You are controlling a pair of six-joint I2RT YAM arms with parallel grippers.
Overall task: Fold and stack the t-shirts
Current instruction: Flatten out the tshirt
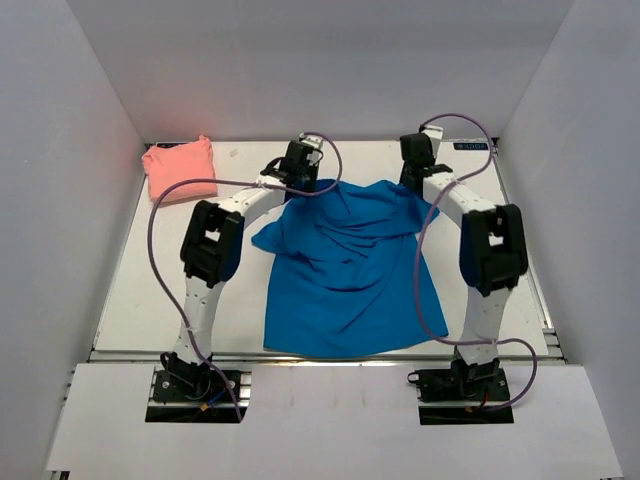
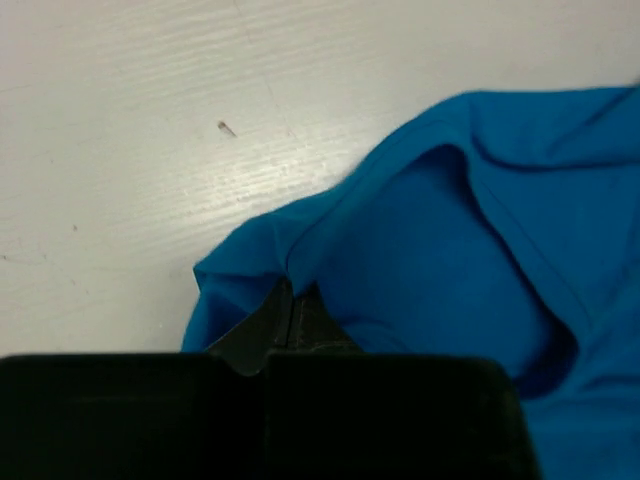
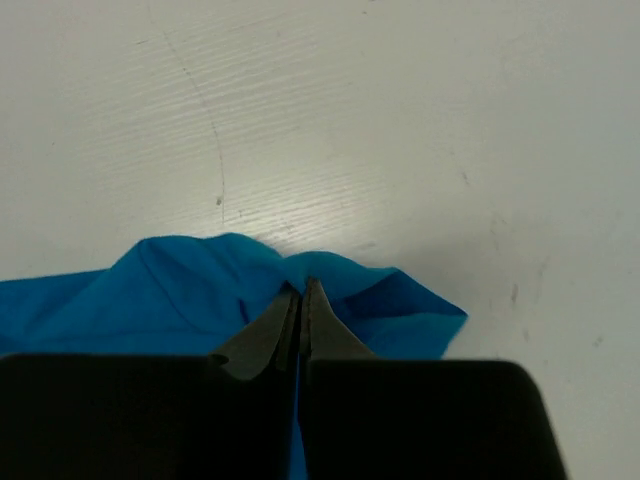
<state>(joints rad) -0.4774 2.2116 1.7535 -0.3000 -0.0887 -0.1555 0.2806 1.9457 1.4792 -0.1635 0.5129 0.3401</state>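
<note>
- Left gripper (image 2: 290, 312) first: jaws pinched fully together on a bunched corner of the blue t-shirt (image 1: 345, 270). On my wrist feed the dark fingertips bite right at the cloth's edge, with bare white table (image 1: 140, 290) beyond at 12 o'clock.
- Right gripper (image 3: 302, 300), same story: clamped tight on another gathered bit of the blue cloth. Fabric puffs up on either side of the tips, and there's white tabletop beyond.
- On the overhead feed, both pinch points sit on the blue shirt's far edge, the left at about 11 o'clock of the shirt and the right at about 1 o'clock. The edge between them runs in soft folds.
- I can't tell whether that held edge is clear of the table or resting on it.
- Blue shirt lies mid-table between the two arms, spread out and rumpled. Its near hem is close to the table's 6 o'clock edge, and a sleeve pokes out toward 9 o'clock.
- Pink t-shirt (image 1: 180, 170): a small square bundle up in the table's 10 o'clock corner, well apart from the blue one.
- Purple cables (image 1: 152, 250) loop off both arms, and the right one drapes across the blue cloth's 3 o'clock side.
</note>
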